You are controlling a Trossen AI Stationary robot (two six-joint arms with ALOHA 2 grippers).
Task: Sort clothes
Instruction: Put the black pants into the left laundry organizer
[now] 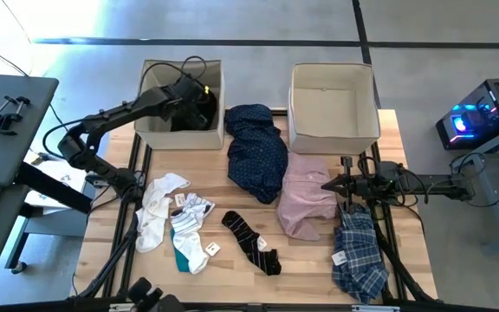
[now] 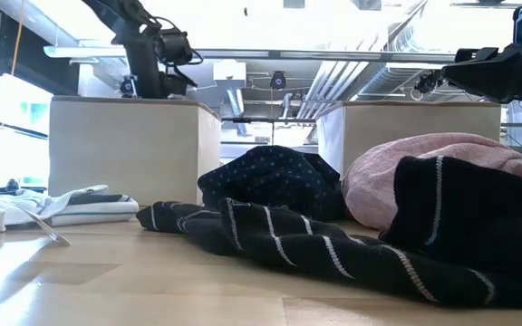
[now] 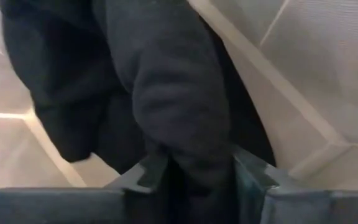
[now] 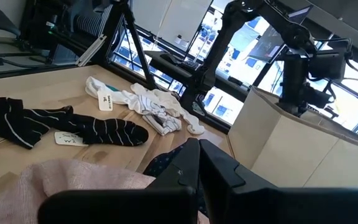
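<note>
Two left fingers (image 3: 148, 177) flank black garment (image 3: 166, 93).

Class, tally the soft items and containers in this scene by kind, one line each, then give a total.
Shirts: 3 (navy dotted shirt, pale pink shirt, blue-white plaid shirt)
Black garment in the left claw: 1
Black striped socks: 1 bundle
White and teal socks: 1 heap
Beige square fabric boxes: 2
Total: 8

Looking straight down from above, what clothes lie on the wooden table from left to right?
White socks → white and teal socks → black striped socks → pale pink shirt → blue-white plaid shirt. The navy dotted shirt overlaps others, so I left it out.
</note>
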